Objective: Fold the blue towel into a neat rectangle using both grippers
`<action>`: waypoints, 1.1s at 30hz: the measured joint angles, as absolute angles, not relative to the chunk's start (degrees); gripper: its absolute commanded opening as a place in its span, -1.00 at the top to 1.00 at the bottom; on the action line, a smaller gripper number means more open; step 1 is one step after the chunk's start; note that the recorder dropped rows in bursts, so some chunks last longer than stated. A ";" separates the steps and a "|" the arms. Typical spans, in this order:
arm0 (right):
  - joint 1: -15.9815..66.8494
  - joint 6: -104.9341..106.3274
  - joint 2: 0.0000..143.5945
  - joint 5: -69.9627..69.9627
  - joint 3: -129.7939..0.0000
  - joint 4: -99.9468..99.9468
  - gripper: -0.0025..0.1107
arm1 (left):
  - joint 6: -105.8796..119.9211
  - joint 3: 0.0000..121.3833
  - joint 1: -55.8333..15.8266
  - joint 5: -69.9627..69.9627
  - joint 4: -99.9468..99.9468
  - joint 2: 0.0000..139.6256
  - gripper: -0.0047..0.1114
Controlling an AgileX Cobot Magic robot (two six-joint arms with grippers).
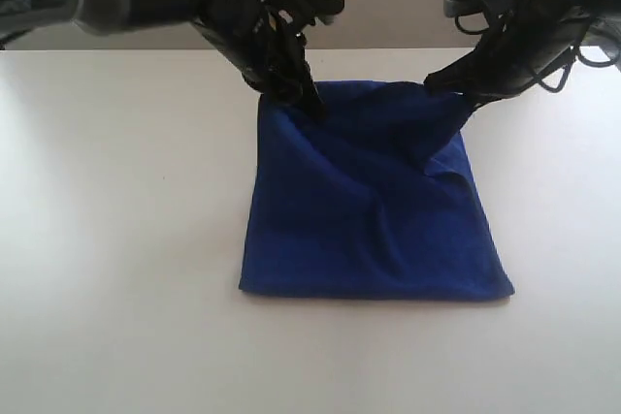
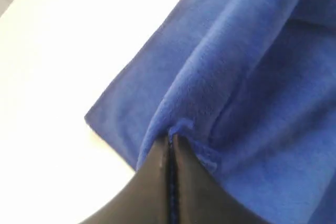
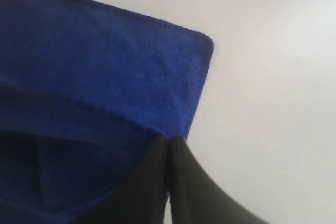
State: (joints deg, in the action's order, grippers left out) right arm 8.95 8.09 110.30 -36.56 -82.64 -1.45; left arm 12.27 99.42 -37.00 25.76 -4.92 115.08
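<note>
Exterior view: the blue towel [image 1: 374, 210] lies on the white table [image 1: 116, 239]. My left gripper [image 1: 309, 102] and right gripper [image 1: 434, 82] are at the towel's two far corners, which sit raised a bit. Left wrist view: jaws pinched tight on a bunched fold of towel [image 2: 252, 77]. Right wrist view: jaws closed on the towel's very edge [image 3: 105, 66], near its corner. It's a thin bite, so I reckon it could slip out mid-fold, and uneven pulling would skew the rectangle.

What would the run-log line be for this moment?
left claw: shut on blue towel far corner | right claw: shut on other far corner | near edge: flat on table
</note>
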 measured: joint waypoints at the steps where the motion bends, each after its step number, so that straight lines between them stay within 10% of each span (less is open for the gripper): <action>1: 8.95 8.17 108.97 -37.84 -82.64 -1.45 0.96 | 11.91 99.42 -36.90 28.29 -4.74 113.63 0.92; 33: 13.68 10.49 65.73 -64.76 -65.95 -3.90 0.96 | 2.86 89.53 -45.07 57.33 16.01 86.98 0.92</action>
